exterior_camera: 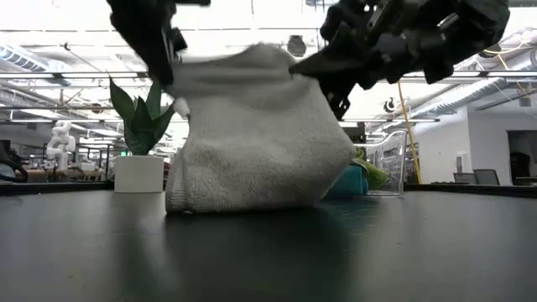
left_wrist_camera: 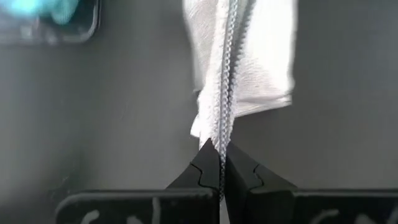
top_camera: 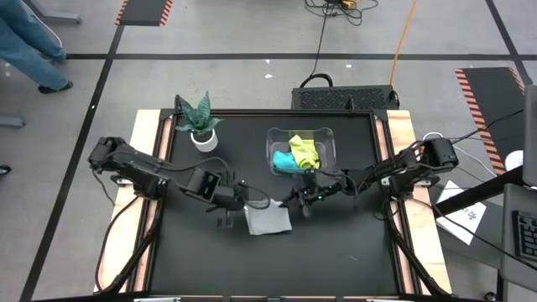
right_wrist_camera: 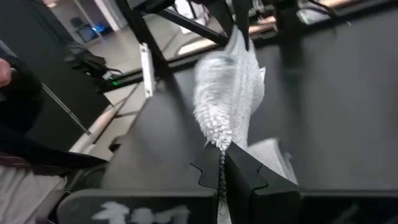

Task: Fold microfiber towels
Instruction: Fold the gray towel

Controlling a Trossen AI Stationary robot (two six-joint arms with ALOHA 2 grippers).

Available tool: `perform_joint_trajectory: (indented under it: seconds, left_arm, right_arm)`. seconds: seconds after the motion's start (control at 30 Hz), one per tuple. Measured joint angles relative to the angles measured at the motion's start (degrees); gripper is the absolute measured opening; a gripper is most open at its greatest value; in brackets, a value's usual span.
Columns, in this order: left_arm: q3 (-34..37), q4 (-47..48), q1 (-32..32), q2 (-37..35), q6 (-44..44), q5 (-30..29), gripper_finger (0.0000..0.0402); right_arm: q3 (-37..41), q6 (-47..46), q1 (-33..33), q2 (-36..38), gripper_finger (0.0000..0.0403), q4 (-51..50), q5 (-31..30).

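High view: left tool (top_camera: 237, 199) and right tool (top_camera: 295, 198) clenched on opposite edges of grey towel (top_camera: 268, 220), mid-counter (top_camera: 336, 260); yellow-green towel (top_camera: 305, 151) and teal towel (top_camera: 285, 163) in clear bin (top_camera: 327, 134) just beyond; potted plant (top_camera: 201, 126) far left
Low view: grey towel raised at top, sagging, bottom resting on counter
Left wrist view: fingers (left_wrist_camera: 208, 168) pinched shut on towel edge
Right wrist view: fingers (right_wrist_camera: 239, 171) pinched shut on towel edge
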State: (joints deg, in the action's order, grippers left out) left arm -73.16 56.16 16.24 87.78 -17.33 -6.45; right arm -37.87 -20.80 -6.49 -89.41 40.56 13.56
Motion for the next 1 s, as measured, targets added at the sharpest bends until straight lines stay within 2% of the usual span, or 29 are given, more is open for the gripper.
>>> perform_joint_trajectory:
  seconds: [0.1, 0.33, 0.4, 0.47, 0.63, 0.8, 1.0]
  left_arm:
    - [3.3, -2.1, -1.8, 0.1, 0.0, 0.6, 0.0003]
    - [10.3, -7.1, -6.4, -0.1, 0.9, 5.9, 0.0004]
    - [12.2, -5.7, -6.8, 0.2, 1.2, 8.0, 0.0005]
    - [12.8, -8.5, -6.8, 0.2, 1.6, 8.9, 0.0005]
    - [15.1, -9.8, -6.1, 0.3, 2.3, 12.3, 0.0026]
    - [15.0, -9.4, -6.2, 0.0, 3.9, 8.6, 0.0069]
    - [13.9, -7.2, -8.3, -1.7, 4.7, -0.6, 0.0112]
  right_arm:
    - [0.0, -0.3, 1.7, 0.0, 0.0000, -2.1, 0.0]
    - [0.1, 0.4, 4.8, 0.0, 0.0010, -5.7, 1.0]
    - [0.3, 1.5, 4.8, 0.0, 0.0029, -6.6, 2.6]
    - [0.3, 2.4, 4.8, -0.1, 0.0056, -6.5, 4.3]
    - [0.2, 2.6, 4.5, -0.5, 0.0131, -5.7, 3.7]
    - [0.2, 2.8, 4.4, -0.6, 0.0180, -5.9, 3.1]
    - [0.1, 6.6, 2.4, -1.5, 0.0191, -6.8, 1.6]
